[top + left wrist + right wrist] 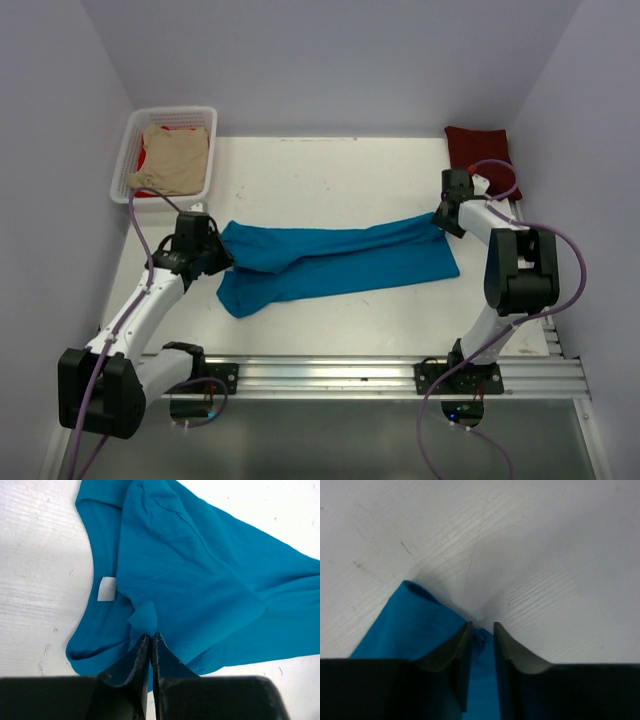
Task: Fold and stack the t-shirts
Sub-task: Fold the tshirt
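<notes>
Pinching a small raised fold of the teal-blue t-shirt (330,262), my left tool (222,256) has its fingers pressed tight together. In the left wrist view that left tool (151,638) grips the cloth just beside the collar, and the white neck label (106,589) lies flat a little to the left of the pinch. My right tool (441,216) is open at the opposite end of the same shirt. In the right wrist view its fingers (462,645) stand apart, and a strip of blue cloth (415,625) runs up between them, but I am not clamped on that edge.

The shirt is drawn out long between my two tools across the middle of the desk (330,185), forming a band from left to right. A looser part of it spreads toward the near left side. From these views I cannot tell whether the ends at my two tools are lifted clear of the surface or resting on it.

A dark maroon t-shirt (477,148) lies at the far right corner, just beyond my right arm and well apart from the blue one. At the far left corner stands a white lattice basket (122,168), with a beige t-shirt (178,158) bundled inside it and a bit of red cloth (144,160) showing beside that, toward the basket's left wall.
</notes>
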`<act>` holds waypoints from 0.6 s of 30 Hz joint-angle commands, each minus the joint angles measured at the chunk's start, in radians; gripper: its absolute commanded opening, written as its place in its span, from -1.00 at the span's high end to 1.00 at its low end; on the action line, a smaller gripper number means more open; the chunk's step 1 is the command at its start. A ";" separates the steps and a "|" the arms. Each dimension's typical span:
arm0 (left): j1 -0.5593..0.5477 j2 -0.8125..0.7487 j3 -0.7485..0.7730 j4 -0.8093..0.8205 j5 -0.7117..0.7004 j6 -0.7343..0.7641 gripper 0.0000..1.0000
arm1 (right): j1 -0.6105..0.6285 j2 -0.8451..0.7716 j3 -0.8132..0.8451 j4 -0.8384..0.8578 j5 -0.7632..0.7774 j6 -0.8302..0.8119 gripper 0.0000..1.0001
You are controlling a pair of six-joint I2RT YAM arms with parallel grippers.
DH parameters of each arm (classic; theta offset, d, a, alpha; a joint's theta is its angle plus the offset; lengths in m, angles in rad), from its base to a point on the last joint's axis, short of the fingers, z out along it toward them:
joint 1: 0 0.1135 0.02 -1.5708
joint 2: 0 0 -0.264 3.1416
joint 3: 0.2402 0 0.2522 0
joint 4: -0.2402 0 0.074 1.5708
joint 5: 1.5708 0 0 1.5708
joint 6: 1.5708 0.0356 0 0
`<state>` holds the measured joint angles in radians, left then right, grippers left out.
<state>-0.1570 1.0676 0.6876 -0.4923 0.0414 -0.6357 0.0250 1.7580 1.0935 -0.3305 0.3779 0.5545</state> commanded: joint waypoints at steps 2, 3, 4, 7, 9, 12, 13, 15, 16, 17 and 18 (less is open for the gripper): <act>0.008 -0.028 -0.007 -0.025 0.018 -0.018 0.17 | -0.005 -0.049 0.005 -0.030 0.027 0.008 -0.41; 0.008 -0.040 0.003 -0.046 0.009 -0.034 -0.11 | -0.005 -0.070 0.006 -0.033 0.021 0.010 -0.54; 0.008 -0.055 0.010 -0.051 0.002 -0.044 -0.32 | -0.002 -0.086 0.002 -0.028 0.007 0.009 -0.66; 0.008 -0.159 0.035 -0.010 -0.037 -0.061 -1.00 | 0.010 -0.184 -0.033 0.016 -0.072 0.001 -0.84; 0.007 -0.204 0.032 0.036 -0.079 -0.062 -1.00 | 0.035 -0.228 -0.056 0.042 -0.122 -0.016 -0.88; 0.008 -0.166 0.049 0.119 -0.060 -0.053 -1.00 | 0.142 -0.285 -0.044 0.042 -0.134 -0.039 -0.85; 0.008 -0.144 0.049 0.147 -0.049 -0.048 -0.93 | 0.163 -0.295 -0.041 0.039 -0.148 -0.039 -0.82; 0.008 -0.063 0.035 0.251 -0.009 -0.036 -0.77 | 0.214 -0.290 -0.027 0.050 -0.227 -0.053 -0.56; 0.008 -0.029 0.030 0.285 0.009 -0.033 -0.65 | 0.266 -0.284 -0.018 0.047 -0.255 -0.051 -0.40; 0.008 0.041 0.026 0.316 0.044 -0.030 -0.21 | 0.291 -0.261 -0.014 0.051 -0.286 -0.041 -0.19; 0.008 0.075 0.023 0.383 0.061 -0.038 0.07 | 0.335 -0.246 -0.003 0.062 -0.359 -0.041 0.11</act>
<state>-0.1570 1.0367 0.7132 -0.3000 0.0299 -0.6903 0.2722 1.4792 1.0538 -0.2958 0.1890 0.5228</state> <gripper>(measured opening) 0.584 0.589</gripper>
